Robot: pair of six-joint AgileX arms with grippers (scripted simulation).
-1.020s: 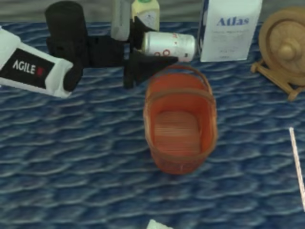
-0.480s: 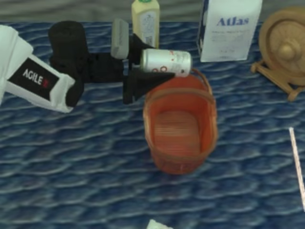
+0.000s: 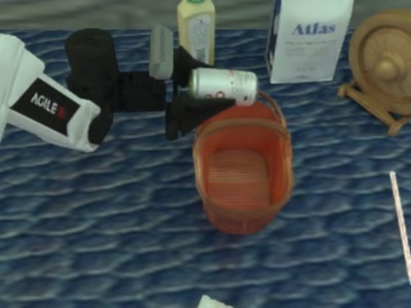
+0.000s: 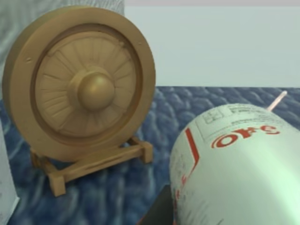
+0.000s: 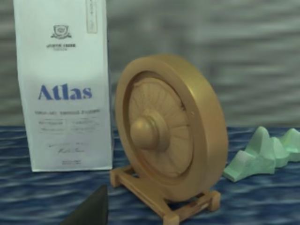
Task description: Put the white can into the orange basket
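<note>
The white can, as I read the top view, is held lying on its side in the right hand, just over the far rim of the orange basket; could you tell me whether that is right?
Not quite: it is the left hand that holds the white can, not the right. The top view shows this. The rest stands: the can lies on its side, just over the far rim of the orange basket.
</note>
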